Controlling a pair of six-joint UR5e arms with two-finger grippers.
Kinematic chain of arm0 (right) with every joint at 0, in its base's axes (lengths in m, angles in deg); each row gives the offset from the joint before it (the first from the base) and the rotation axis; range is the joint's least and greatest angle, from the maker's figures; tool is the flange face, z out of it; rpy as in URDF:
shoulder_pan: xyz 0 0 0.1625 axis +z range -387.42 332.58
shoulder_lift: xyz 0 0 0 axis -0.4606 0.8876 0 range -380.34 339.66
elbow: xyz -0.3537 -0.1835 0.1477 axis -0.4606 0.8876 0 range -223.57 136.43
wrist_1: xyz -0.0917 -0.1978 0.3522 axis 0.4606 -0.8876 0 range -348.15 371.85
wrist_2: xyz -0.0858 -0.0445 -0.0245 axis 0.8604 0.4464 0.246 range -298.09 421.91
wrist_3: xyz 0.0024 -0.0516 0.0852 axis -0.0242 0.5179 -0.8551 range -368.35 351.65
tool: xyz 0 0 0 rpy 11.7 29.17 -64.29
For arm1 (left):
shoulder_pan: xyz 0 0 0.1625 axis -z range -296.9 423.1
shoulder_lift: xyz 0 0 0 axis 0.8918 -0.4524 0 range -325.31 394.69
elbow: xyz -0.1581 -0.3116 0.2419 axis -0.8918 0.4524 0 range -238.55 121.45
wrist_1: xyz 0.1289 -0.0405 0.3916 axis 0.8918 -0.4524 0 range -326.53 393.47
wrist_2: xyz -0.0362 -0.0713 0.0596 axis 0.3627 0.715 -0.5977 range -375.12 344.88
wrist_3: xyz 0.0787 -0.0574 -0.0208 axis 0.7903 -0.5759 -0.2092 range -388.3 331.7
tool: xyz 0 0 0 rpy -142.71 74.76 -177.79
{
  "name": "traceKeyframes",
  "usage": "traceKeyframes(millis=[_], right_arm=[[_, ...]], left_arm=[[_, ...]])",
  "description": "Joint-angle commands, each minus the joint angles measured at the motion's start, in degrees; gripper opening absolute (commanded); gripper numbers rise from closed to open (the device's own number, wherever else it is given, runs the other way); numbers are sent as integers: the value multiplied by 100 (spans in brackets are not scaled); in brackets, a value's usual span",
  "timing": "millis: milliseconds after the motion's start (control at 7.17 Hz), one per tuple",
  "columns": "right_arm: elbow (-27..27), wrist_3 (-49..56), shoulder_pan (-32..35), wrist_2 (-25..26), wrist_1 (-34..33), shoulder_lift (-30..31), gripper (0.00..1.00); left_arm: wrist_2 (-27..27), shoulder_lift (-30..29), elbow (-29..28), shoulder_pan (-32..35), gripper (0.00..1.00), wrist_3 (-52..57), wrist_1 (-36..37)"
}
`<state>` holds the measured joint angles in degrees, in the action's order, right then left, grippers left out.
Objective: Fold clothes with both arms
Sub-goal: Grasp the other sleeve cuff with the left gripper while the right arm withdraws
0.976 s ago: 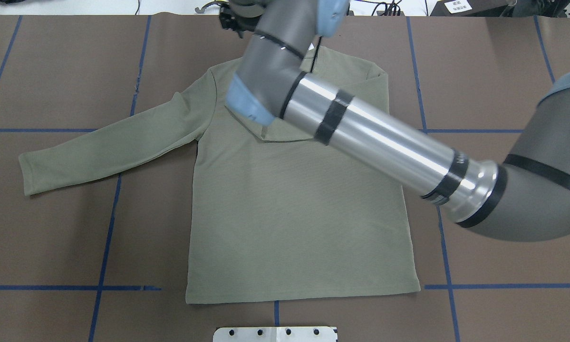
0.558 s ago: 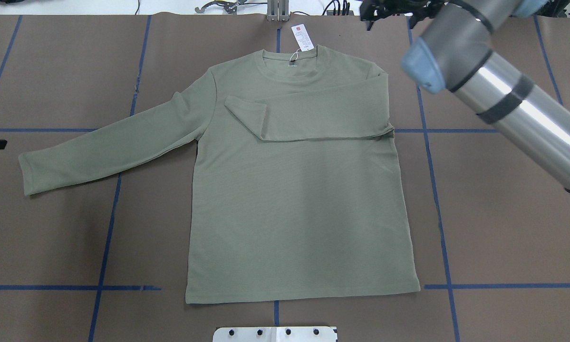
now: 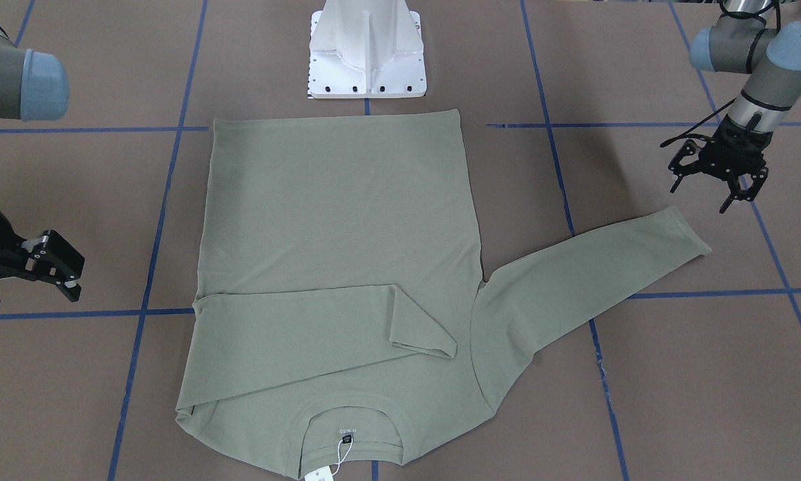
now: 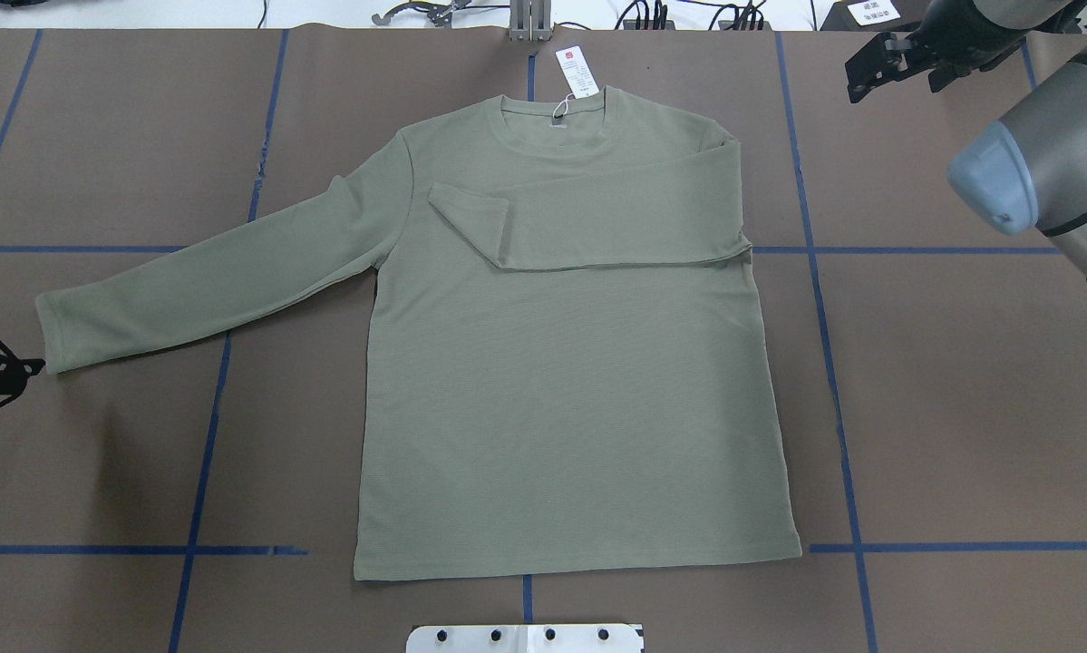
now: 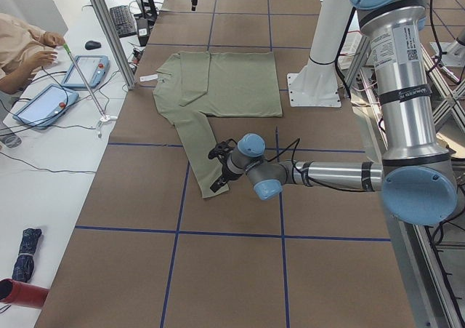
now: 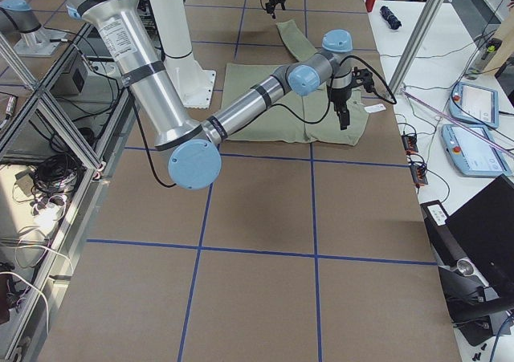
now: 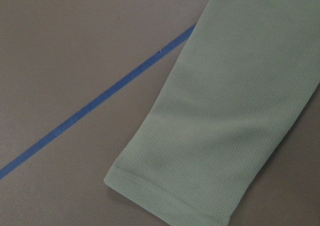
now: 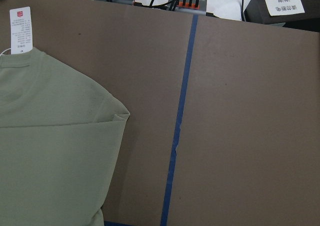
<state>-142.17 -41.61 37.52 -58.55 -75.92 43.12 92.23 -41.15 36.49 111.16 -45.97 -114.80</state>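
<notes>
The sage-green shirt [image 4: 561, 390] lies flat, face up, on the brown table, its collar at the far side with a white hang tag [image 4: 577, 71]. One sleeve [image 4: 597, 218] is folded across the chest. The other sleeve stretches out to the left, and its cuff [image 4: 53, 331] fills the left wrist view [image 7: 200, 151]. My left gripper [image 3: 702, 192] hovers open just beyond that cuff, holding nothing. My right gripper [image 3: 73, 274] stands open and empty off the shirt's folded side, near the far right corner [image 4: 897, 68].
The white pedestal base [image 3: 367, 50] stands just in front of the shirt's hem. Blue tape lines [image 4: 824, 317] grid the table. Cables and a labelled black box [image 4: 874, 14] lie along the far edge. A person sits at a side desk with tablets [image 5: 80, 70].
My right arm has swung off the shirt's collar area out to the far right, leaving the folded sleeve lying on the chest. The left gripper has come closer to the outstretched cuff.
</notes>
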Motion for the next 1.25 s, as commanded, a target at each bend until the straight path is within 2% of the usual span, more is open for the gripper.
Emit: traceKeyframes(millis=[0,139,558,697,836,976,1115], right_arm=[[-54,13,9,5,23,53,100],[-54,12,9,13,24,62,100],[-54,12,9,31,24,79,100],[-54,12,9,31,32,97,100],[-54,12,9,31,32,97,100],[-54,12,9,31,41,106,100],[-54,4,9,31,41,114,100]], left_arm=[[-57,-44,-99,-279,89,-8,-9],[-57,-123,-177,-306,84,0,0],[-66,-317,-380,-306,77,26,9],[-66,-317,-380,-306,64,27,9],[-48,-309,-372,-297,36,27,0],[-48,-300,-372,-297,4,44,-9],[-48,-274,-328,-280,0,53,-18]])
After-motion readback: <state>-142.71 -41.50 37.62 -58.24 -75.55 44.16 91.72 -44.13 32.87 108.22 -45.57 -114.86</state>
